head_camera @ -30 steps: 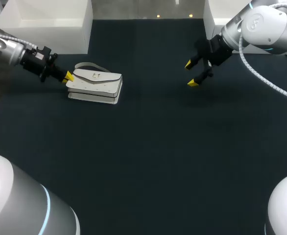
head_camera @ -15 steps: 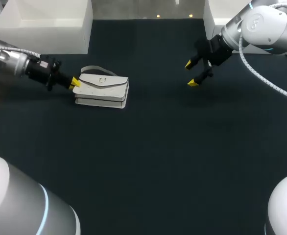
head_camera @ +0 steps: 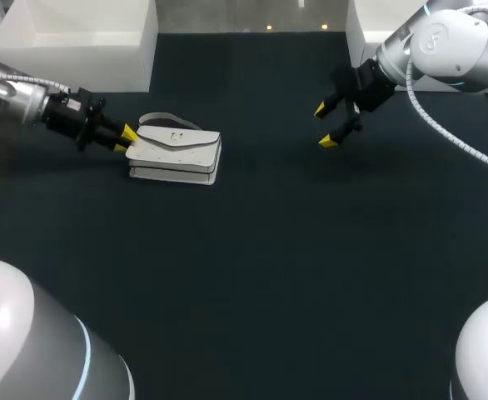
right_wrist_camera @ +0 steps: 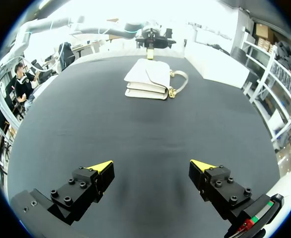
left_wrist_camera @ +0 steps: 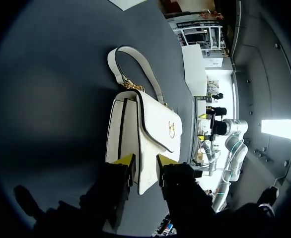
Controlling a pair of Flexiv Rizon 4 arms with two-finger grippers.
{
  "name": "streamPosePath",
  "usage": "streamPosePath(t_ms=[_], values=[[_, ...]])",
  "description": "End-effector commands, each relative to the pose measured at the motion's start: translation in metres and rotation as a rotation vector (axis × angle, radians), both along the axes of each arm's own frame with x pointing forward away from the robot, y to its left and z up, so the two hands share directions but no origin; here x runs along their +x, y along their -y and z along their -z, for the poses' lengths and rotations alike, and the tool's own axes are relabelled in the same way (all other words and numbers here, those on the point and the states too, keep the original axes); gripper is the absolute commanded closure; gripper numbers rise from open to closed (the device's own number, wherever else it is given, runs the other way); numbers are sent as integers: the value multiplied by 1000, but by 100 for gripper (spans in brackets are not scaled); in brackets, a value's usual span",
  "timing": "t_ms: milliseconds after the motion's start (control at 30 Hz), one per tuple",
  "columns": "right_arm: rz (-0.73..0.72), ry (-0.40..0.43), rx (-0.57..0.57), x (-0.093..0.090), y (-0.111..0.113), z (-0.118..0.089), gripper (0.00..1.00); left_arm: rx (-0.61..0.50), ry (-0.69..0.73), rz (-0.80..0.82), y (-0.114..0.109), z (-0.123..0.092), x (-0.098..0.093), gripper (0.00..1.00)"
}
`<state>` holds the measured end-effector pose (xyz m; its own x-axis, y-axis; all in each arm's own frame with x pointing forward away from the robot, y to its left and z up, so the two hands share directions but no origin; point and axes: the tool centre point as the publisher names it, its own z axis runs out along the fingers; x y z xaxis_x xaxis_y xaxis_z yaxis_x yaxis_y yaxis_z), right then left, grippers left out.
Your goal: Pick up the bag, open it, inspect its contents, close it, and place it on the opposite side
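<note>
Showing the first step: my left pincer pinches the closed bag by its end, upper left on the surface. My right pincer gapes wide and empty at upper right; lifting, opening, inspection and transfer are not yet done.

The bag is white with thin dark edging along its flap and seams, plus a gold clasp and gold strap links. The surface is plain dark blue-black. The left hand and right hand are black with bright yellow tips.
</note>
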<state>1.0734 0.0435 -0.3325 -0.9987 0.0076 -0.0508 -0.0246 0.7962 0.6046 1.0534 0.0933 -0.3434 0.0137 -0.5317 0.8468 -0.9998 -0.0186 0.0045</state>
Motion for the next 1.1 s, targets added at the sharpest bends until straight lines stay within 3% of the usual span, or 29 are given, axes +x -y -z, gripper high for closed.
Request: streamPosePath(t_ms=[33,433,500,533,833,1100], values=[[-1,-2,0,1,0,1,0,4,-37,48,-1,2,12,70],[-1,-2,0,1,0,1,0,17,-58,76,1,10,19,74],[-1,-2,0,1,0,1,0,16,-60,76,1,11,20,96],[-1,-2,0,1,0,1,0,15,-59,75,1,11,20,100],[-1,-2,0,1,0,1,0,-8,-56,85,12,11,7,100],[-1,-2,0,1,0,1,0,-25,-34,-67,33,15,-19,100]])
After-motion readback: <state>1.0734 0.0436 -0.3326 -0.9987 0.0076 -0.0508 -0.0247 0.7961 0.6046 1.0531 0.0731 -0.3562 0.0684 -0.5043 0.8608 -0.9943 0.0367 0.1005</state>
